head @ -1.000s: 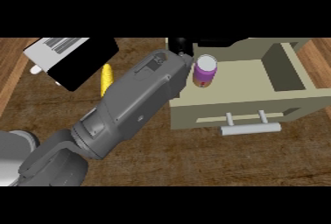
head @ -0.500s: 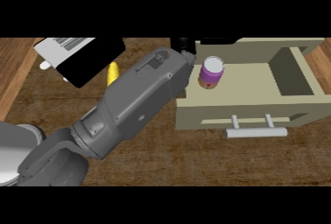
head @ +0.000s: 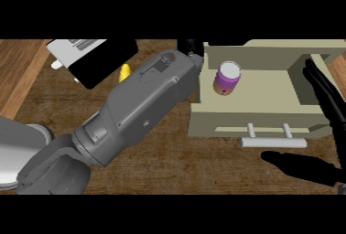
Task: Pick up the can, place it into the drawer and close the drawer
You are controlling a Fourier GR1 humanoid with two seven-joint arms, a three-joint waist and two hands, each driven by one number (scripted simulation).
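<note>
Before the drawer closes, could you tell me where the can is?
The can stands upright inside the open drawer, at its left side, right of the left forearm.

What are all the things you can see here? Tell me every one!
Can: one, purple with a white top, standing upright inside the open drawer.
Drawer: one, beige, pulled open at the right, with a pale grey handle on its front.
Box: one, black with a white label, upper left on the counter.
Yellow thing: one, beside the box, mostly hidden by the arm; cannot tell what it is.
Counter: one, brown wood.
Left forearm: one, grey, reaching up toward the drawer; its hand is mostly hidden at the top.
Right hand: one, black, lower right in front of the drawer, fingers straight.
</note>
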